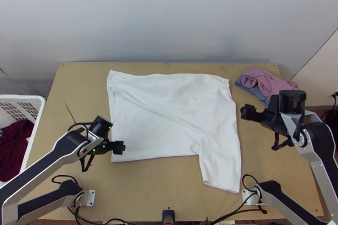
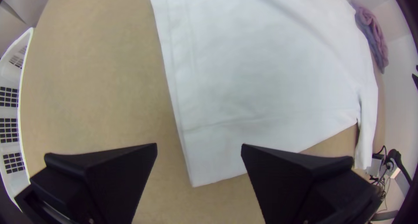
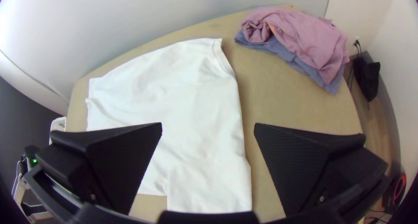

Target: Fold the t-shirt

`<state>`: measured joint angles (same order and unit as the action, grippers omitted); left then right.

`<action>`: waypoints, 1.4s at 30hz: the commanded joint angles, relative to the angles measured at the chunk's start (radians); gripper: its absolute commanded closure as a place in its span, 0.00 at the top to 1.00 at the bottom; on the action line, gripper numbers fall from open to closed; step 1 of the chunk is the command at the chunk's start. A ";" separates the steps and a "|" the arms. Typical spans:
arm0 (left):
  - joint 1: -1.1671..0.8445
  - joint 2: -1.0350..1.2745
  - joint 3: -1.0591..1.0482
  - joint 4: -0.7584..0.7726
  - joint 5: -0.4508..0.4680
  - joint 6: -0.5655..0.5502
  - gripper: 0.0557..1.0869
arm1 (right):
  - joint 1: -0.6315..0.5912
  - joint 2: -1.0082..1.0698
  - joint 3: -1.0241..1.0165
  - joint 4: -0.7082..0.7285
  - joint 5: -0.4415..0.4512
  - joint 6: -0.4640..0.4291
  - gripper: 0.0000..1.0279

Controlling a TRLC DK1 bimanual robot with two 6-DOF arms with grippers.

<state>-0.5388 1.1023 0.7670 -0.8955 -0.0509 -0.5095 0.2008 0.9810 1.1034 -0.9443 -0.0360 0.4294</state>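
Stretching beneath the left gripper (image 1: 119, 147) and the right gripper (image 1: 249, 113), the light wooden table (image 1: 156, 195) is the largest thing here. Next in size, the white t-shirt (image 1: 169, 107) lies spread on it between the two grippers. From the left gripper, the cloth runs off to the right and toward the table's far side, with its near left corner close by the fingertips. From the right gripper, it lies to the left, its side edge near the fingertips; a narrower part of it reaches past that gripper toward the table's near edge. A shallow crease runs slantwise across the middle.

The white basket (image 1: 26, 96) stands to the left of the left gripper, dark red cloth (image 1: 14, 147) bunched inside. Beyond the right gripper, near the far right corner, a crumpled pink cloth (image 1: 270, 82) rests on a blue-grey cloth (image 1: 257, 93).

Smallest come the end effectors: the left one's fingers stand wide apart with nothing gripped, and the right one's are likewise well parted and unladen.
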 commanded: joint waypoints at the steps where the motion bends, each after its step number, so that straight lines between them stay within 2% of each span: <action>1: -0.047 0.044 -0.083 0.043 -0.015 -0.031 0.90 | 0.060 -0.039 -0.016 -0.048 0.001 -0.001 0.96; 3: -0.058 0.062 -0.086 0.043 -0.015 -0.046 0.86 | 0.060 -0.041 -0.016 -0.050 0.001 -0.001 0.96; 7: -0.076 0.102 -0.087 0.043 -0.015 -0.061 0.84 | 0.060 -0.050 -0.028 -0.053 0.001 -0.001 0.96; 11: -0.078 0.116 -0.098 0.047 -0.015 -0.073 0.72 | 0.060 -0.053 -0.040 -0.054 0.001 -0.001 0.96; 17: -0.098 0.119 -0.098 0.067 -0.001 -0.078 0.48 | 0.060 -0.053 -0.065 -0.054 0.001 -0.001 0.96; 23: -0.107 0.102 -0.092 0.098 -0.021 -0.090 0.06 | 0.065 -0.045 -0.143 -0.065 0.001 -0.020 0.96; 28: -0.078 0.064 -0.049 0.104 -0.049 -0.078 0.04 | 0.029 -0.044 -0.313 -0.013 0.001 -0.060 0.96; 33: 0.019 0.036 0.017 0.099 -0.049 -0.035 0.04 | 0.012 -0.027 -0.482 0.125 0.001 -0.103 0.95; 38: 0.074 0.027 0.029 0.095 -0.049 0.000 0.04 | -0.001 0.024 -0.508 0.237 -0.001 -0.107 0.93; 42: 0.097 0.019 0.040 0.093 -0.049 0.008 0.04 | -0.009 0.116 -0.501 0.246 -0.030 -0.107 0.93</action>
<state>-0.4965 1.1385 0.7803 -0.8005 -0.0982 -0.5274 0.2077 0.9993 0.6472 -0.7681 -0.0422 0.3313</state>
